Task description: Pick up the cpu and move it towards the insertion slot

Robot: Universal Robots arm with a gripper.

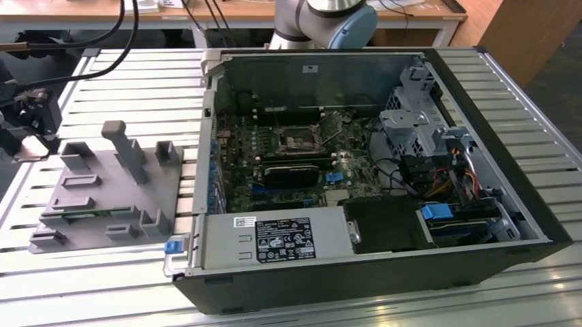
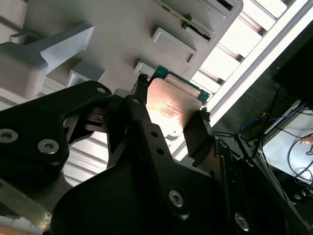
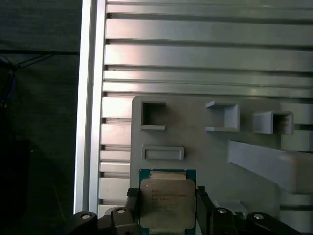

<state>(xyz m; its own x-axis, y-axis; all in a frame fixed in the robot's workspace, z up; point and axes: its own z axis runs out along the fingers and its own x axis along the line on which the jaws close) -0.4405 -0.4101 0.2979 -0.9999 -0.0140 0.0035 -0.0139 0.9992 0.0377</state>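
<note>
Gripper, first wrist view: jaws wide open on the cpu, with one black finger on each of two opposite edges. The metal lid faces the camera and a green rim shows. The grey fixture lies directly under and beyond the gripper, its shallow recesses nearest and a long raised block off to one side. The slatted table lies past that. The chip has cleared the fixture's surface.

Second wrist view: the same hold seen from behind the fingers, with the cpu seated between them. The fixture and its raised blocks stand close ahead of the gripper.

Exterior view: the insertion slot lies well apart from the gripper, inside the open computer case, toward the exterior view's right. Between them stand the fixture's tall post and the case's near wall. A black module sits just beside the slot, with cables nearby.

Handling, as judgement: hold the chip level, grip it by the edges only, and carry it above post and wall. A glancing knock could shift the chip in the jaws.
</note>
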